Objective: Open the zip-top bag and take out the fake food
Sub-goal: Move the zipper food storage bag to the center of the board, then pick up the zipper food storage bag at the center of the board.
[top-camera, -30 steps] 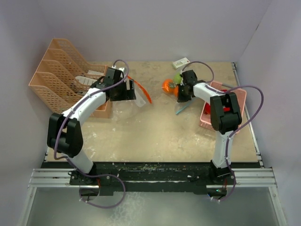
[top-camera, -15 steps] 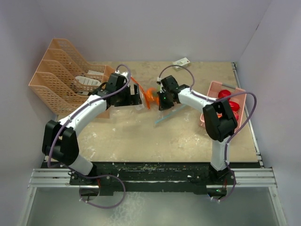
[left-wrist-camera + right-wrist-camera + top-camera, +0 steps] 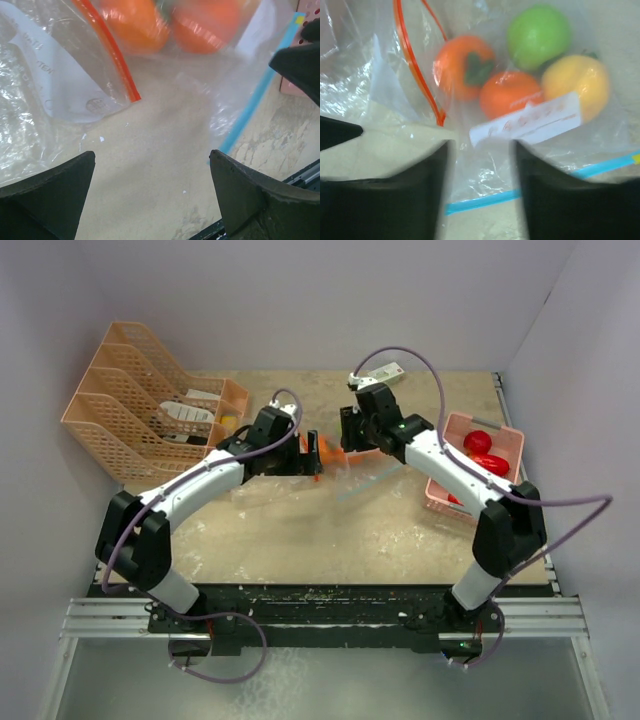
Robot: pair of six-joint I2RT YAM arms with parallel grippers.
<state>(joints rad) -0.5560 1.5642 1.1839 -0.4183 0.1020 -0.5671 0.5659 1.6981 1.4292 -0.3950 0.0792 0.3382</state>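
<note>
The clear zip-top bag [image 3: 345, 472] lies flat on the table between my two grippers. Inside it are two oranges [image 3: 462, 65], a green apple [image 3: 538, 34] and a yellow fruit [image 3: 577, 85]. Its zip strip is blue; the orange-red zip strip [image 3: 112, 55] belongs to another bag. My left gripper [image 3: 302, 458] stands wide open over the bag's left side, with only bare table between its fingers [image 3: 55, 195]. My right gripper [image 3: 481, 150] hovers just above the bag, jaws parted, with loose film showing in the gap. Two red apples [image 3: 480, 445] sit in the pink basket [image 3: 505, 432].
An orange file rack [image 3: 130, 405] fills the back left corner. A small white box [image 3: 385, 371] lies at the back edge. The pink basket stands against the right side, close behind my right arm.
Both arms have swung toward the middle and the bag has shifted left with them. The right gripper's jaws, shut a moment ago, have parted. The left jaws have widened.
</note>
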